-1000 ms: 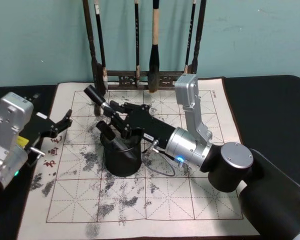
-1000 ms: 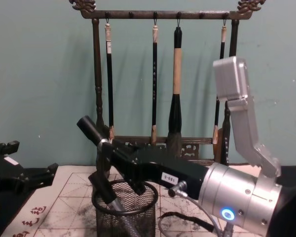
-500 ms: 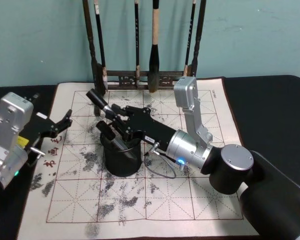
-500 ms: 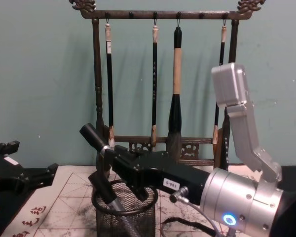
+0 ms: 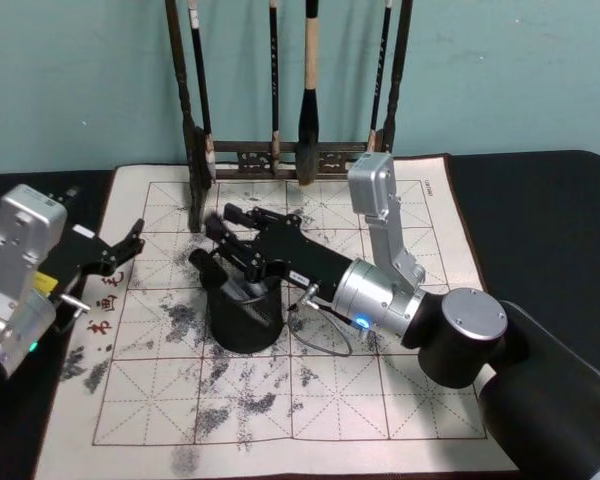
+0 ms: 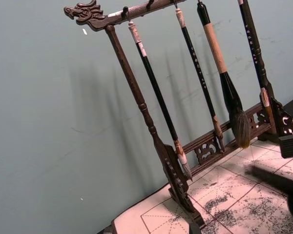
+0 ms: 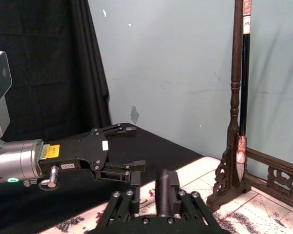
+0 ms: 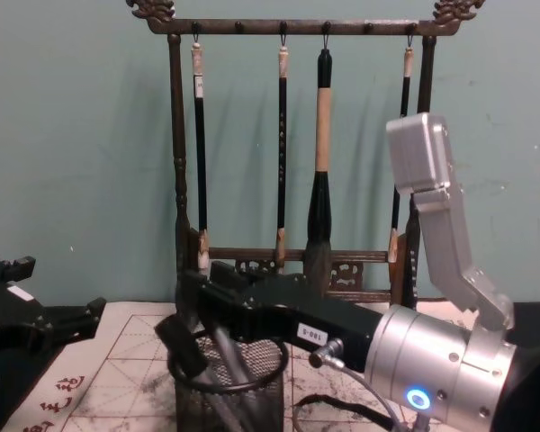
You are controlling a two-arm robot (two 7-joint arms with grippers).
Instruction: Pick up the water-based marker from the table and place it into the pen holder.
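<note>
Marker: ours is the dark, blurred barrel dropping from the right gripper into the pen holder; the straight barrel against its left rim was already there. Pale blurred streaks lie inside the mesh beside it.
Right gripper: it hovers just above the pen holder's rim, towards its far-left side. Its fingers stand a little apart, and we see the Marker's dark, blurred barrel between them as it drops.
Left gripper: it sits well to the left of the pen holder, jaws spread wide, holding nothing.
Handling: we judge the Marker light, rigid and smooth-skinned, so it is likely to slip or roll. We would take it across the middle of the barrel, clear of either end.
Pen holder build: a round cup of black wire mesh with a solid rim and see-through walls. We judge it light enough to tip if a finger knocks the rim.
Mat: a flat white sheet with a red grid and grey ink blots, lying under the pen holder.
Brush rack: dark carved wood, standing behind the pen holder, with long brushes hanging from it.
</note>
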